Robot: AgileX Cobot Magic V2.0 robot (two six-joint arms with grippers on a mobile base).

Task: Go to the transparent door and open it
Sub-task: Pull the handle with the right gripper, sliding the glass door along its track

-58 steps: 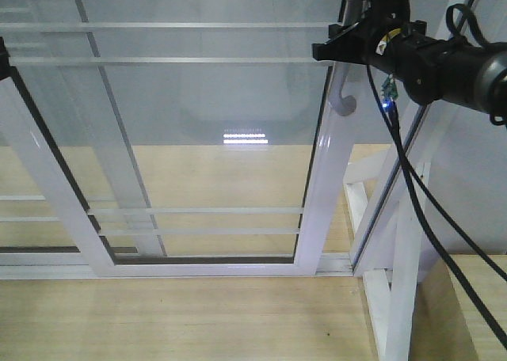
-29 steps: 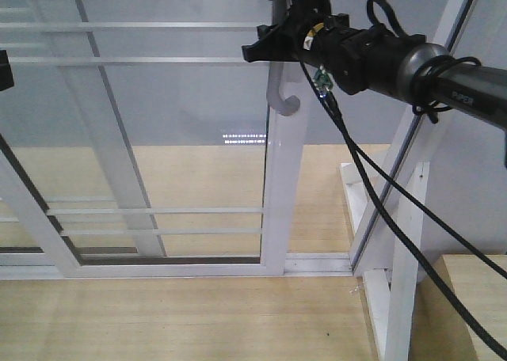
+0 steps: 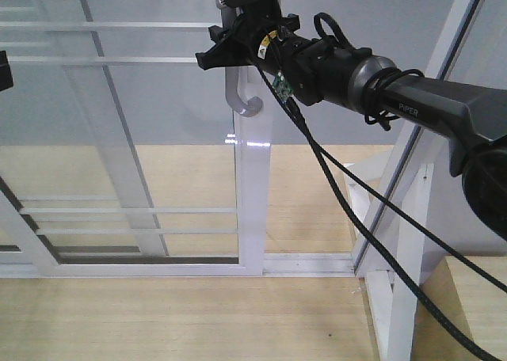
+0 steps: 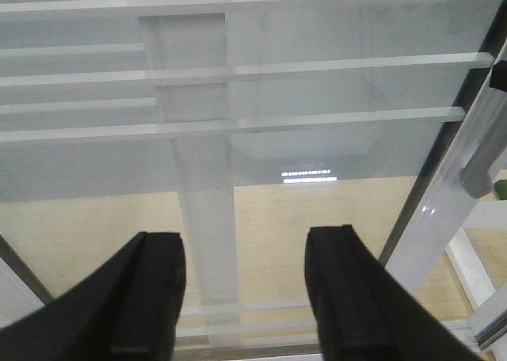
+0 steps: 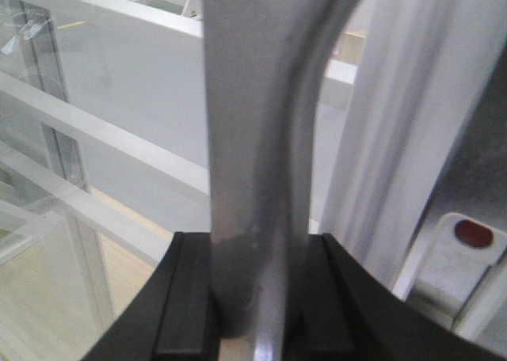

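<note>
Across the front-facing view, the tall clear-glass sliding transparent door (image 3: 252, 210) in its glossy white frame stands left of centre. Its handle stile is well apart from the slanting white outer frame post (image 3: 418, 131) on the right. A bare gap shows between them, above the white bottom track (image 3: 309, 262) and the pale wooden floor (image 3: 198, 313). The black right pincer (image 3: 224, 55) sits at the top of the long curved silver-grey pull handle (image 3: 236, 100), whose hooked lower end hangs free below it.

From the left wrist view, the black left pincer (image 4: 245, 298) is spread wide with nothing between its fingers, facing the glass. The door's white stile and grey handle (image 4: 482, 163) pass along the right edge, apart from it.

From the right wrist view, the right pincer (image 5: 253, 298) is closed tight on the handle (image 5: 253, 139), one dark pad pressed against either side of the grey bar.

I judge the step in hand to be the sliding itself, with the doorway partly open. The next move calls for a sideways pull toward the robot's left. It should be kept level with the track, so the grip neither slips down the bar nor twists the panel, until the gap is wide enough.
</note>
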